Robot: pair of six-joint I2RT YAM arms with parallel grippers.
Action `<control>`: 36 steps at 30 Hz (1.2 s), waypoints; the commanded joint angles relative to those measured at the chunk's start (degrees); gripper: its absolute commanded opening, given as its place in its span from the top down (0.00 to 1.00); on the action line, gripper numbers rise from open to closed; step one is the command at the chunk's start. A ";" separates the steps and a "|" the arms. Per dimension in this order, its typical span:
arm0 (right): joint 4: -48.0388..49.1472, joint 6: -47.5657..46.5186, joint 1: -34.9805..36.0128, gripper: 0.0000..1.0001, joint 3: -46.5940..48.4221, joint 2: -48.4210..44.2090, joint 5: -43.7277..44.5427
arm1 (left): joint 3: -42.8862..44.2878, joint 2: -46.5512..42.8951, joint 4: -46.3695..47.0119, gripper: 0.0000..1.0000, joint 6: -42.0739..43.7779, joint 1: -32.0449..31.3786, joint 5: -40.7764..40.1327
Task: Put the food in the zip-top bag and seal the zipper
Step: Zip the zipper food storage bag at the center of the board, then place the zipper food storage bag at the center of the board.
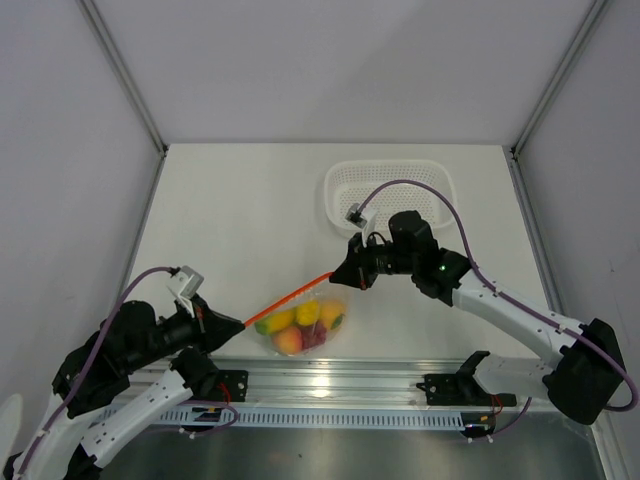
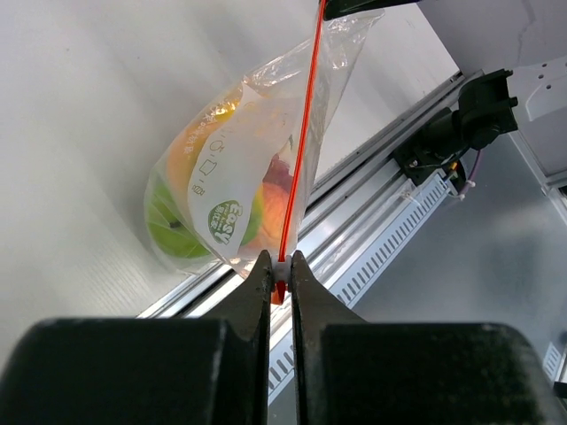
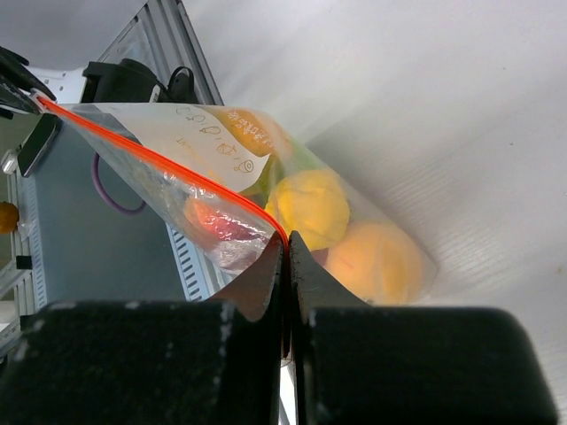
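**Left gripper.** The left gripper [image 1: 238, 325] is closed on the near-left end of the thin red-orange zipper [image 1: 290, 296]. In the left wrist view, the two black fingers [image 2: 257, 292] pinch the end of the strip [image 2: 305, 133] between their tips [image 2: 280, 267], with almost no gap.

**Right gripper.** The right gripper [image 1: 337, 274] is closed on the opposite end of the zipper. In the right wrist view, the fingertips [image 3: 286, 246] meet on the strip [image 3: 168, 165] where it reaches them.

**Bag.** The small clear crinkly plastic zip-top bag [image 1: 300, 328] hangs between the two grippers, at the near edge of the white table [image 1: 240, 210] and just beyond the aluminium rail [image 1: 330, 382]. The zipper is stretched taut and straight, rising from the left gripper to the right gripper. It shows as a single thin line along its visible length. Whether the bottom of the bag touches the table cannot be determined.

**Contents.** The small toy fruits [image 1: 305, 325] are all inside the bag, bunched in its lower part:
- green apple [image 2: 173, 232], at the end nearest the left gripper;
- round yellow piece [image 3: 310, 205], beside the orange peach [image 3: 376, 262];
- a dark red item [image 3: 217, 228], just under the zipper.

**Other items.** A white perforated plastic basket [image 1: 336, 186] stands at the far right of the table, behind the right arm, well apart from the bag.
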 commanded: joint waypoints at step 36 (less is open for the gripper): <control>0.45 9.91 -0.62 1.00 48.55 50.32 5.02 | 8.27 -1.26 2.22 0.01 0.79 -0.29 -14.10</control>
